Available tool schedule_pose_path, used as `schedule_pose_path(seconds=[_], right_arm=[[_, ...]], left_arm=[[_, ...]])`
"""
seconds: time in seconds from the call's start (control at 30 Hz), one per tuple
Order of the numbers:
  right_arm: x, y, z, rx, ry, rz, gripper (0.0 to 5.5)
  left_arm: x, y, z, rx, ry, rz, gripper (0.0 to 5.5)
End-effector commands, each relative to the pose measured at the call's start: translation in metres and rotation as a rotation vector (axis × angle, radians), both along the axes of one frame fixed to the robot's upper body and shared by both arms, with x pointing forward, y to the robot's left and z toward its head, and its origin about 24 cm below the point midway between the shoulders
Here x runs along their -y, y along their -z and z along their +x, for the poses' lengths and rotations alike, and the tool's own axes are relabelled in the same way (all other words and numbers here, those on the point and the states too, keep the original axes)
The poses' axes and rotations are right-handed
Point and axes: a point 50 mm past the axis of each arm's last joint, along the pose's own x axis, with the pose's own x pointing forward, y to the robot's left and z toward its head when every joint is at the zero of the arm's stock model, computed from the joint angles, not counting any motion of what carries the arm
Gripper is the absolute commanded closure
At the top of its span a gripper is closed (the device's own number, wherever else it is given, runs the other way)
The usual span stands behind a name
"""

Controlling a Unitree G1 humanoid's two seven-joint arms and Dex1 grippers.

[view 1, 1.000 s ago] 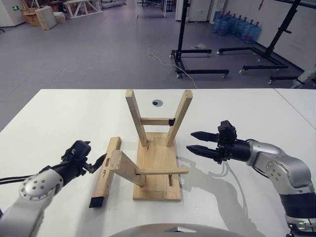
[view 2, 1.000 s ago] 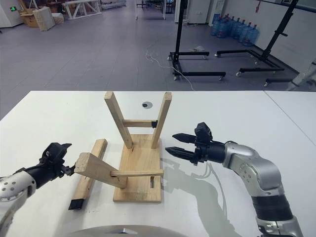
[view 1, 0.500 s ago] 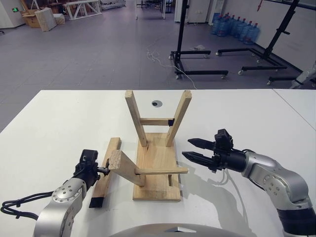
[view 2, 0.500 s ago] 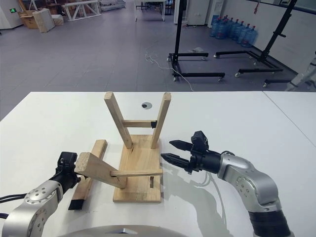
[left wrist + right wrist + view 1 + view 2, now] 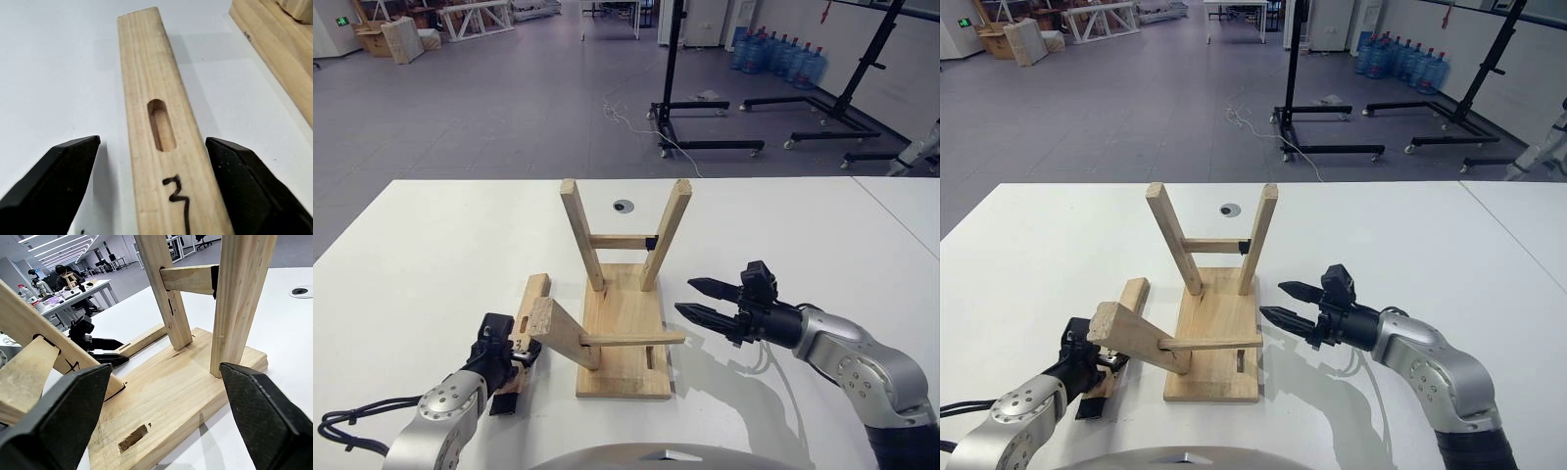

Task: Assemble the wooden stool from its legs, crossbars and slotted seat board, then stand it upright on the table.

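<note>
While the seat board (image 5: pixel 628 311) lies flat at centre frame on the white table (image 5: pixel 431 245), two upright legs (image 5: pixel 582 235) joined by a crossbar (image 5: pixel 619 241) stand in its upper end. A tilted leg (image 5: pixel 563 333) leans at the board's lower left; its second crossbar (image 5: pixel 631 340) reaches across the board. A loose slotted leg (image 5: pixel 156 98) lies flat just left of the board. Left gripper (image 5: pixel 514 354), lower left: fingers (image 5: pixel 54 171) spread either side of that leg's near end; contact unclear. Right gripper (image 5: pixel 683 297), right of the board: fingers apart, tips pointing at the board, not touching.

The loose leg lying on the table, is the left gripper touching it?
Unclear. Left wrist view: left gripper straddles the loose leg, bare table showing in the left gap only; whether the right finger touches the leg can't be made out.
</note>
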Motion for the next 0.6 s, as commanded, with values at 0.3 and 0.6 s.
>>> schedule_pose_path(seconds=[0.3,0.6], right_arm=[[-0.002,-0.003,0.004,0.037,0.015,-0.005,1.45],[-0.003,-0.01,0.017,0.077,0.021,0.041,1.45]], left_arm=[[-0.016,0.003,-0.001,0.003,-0.041,-0.006,3.09],[-0.049,-0.045,0.033,0.338,-0.014,0.089,3.45]])
